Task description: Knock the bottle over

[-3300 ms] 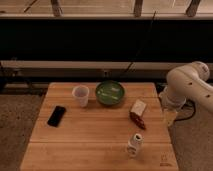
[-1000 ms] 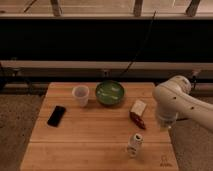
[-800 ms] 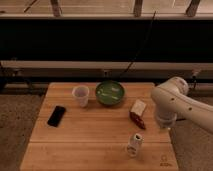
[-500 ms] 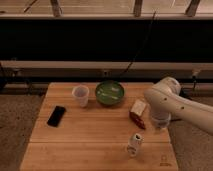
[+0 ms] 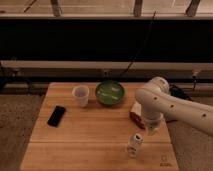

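Observation:
The bottle (image 5: 134,144) is small and whitish with a white cap and dark label marks. It stands upright near the front edge of the wooden table (image 5: 85,140), right of the middle. My white arm reaches in from the right and bends down over the table. My gripper (image 5: 151,131) hangs well above the table, a little to the right of the bottle and behind it, near its cap. I see no contact between them.
A red-and-white pack (image 5: 135,113) lies behind the bottle, partly hidden by my arm. A green bowl (image 5: 110,92) and a white cup (image 5: 80,95) stand at the back of the table. A black phone (image 5: 56,115) lies at the left.
My arm has swung left from the table's right side and come down, bringing the gripper close to the bottle. The bottle still stands in the same place.

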